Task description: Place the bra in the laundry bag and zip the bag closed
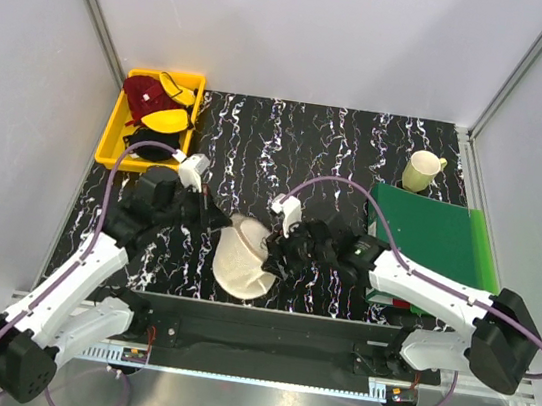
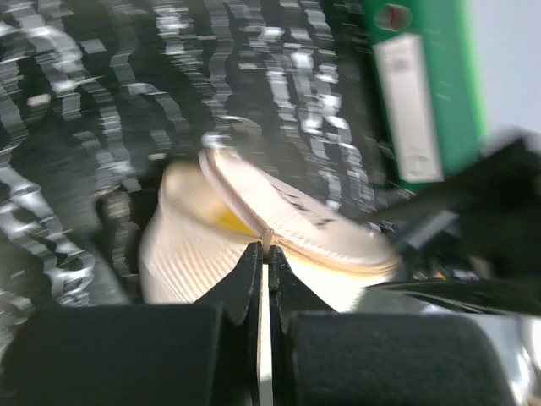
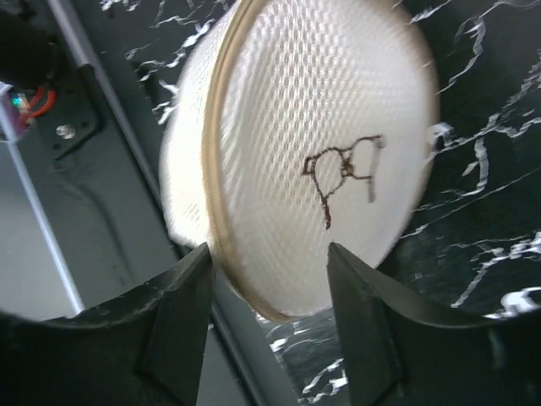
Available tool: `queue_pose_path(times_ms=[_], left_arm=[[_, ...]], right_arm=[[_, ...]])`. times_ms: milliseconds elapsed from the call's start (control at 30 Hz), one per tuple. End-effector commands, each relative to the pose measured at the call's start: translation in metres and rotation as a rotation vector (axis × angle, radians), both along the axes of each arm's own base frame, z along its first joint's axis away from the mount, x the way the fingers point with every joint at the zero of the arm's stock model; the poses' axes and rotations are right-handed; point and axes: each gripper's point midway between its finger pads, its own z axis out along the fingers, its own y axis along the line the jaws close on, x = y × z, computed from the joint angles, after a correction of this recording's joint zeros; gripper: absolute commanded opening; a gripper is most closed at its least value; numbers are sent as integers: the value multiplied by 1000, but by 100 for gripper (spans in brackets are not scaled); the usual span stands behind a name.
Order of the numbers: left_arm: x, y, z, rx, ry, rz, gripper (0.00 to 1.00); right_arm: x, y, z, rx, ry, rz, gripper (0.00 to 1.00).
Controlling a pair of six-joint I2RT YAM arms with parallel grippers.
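The cream-white round mesh laundry bag [image 1: 246, 257] sits tilted at the middle of the black, white-veined counter [image 1: 340, 142], close to its front edge. A sliver of the soft mustard-yellow bra [image 2: 230, 222] shows through the unzipped gap, so zipping looks like the step in hand. The left claw [image 2: 264, 258] is pinched fully shut on the bag's zip seam. The right claw [image 3: 269, 262] stands wide open astride the rim, gripping nothing. To zip well, the right claw should clamp the rim while the left draws along the seam, keeping the bra clear of the teeth. Open counter lies toward the far edge, between the yellow plastic tray [image 1: 107, 145] at the far left corner and the flat green binder [image 1: 427, 240] along the right edge.
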Motion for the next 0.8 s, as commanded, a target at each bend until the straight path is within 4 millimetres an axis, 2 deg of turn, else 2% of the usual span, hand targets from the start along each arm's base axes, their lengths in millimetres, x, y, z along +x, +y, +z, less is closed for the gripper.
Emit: queue_pose_path(times_ms=[0,100,167,200,267,300,433,500,600,733,767], left_arm=[[-27,-27,38,-140,-100,-181,0],[-41,-32,38,-157,-100,-213,0],[-46,-32,38,-165,-102,-213,0],[-48,-32,36,-166,-96,-211,0],[-50,-32,36,-172,-92,-207,0],[-50,-32,35,-171,-91,-205,0],[-50,-32,39,-176,-102,-205,0],[-50,-32,40,-176,-103,-207,0],[-51,-33,41,-179,-104,-215,0],[-47,-30,40,-167,-113,-190,0],[-45,-28,40,-157,-116,-171,0]], right_arm=[[-14,18,34,99,147,5,69],[-12,26,53,136,140,20,73],[-9,31,54,123,151,22,75],[-7,37,64,140,152,26,74],[-5,46,61,138,190,27,73],[-3,51,64,146,207,20,69],[0,61,52,142,257,7,55],[1,64,54,167,261,6,52],[1,67,53,175,267,9,42],[0,67,44,160,281,14,12],[-2,65,38,148,285,16,8]])
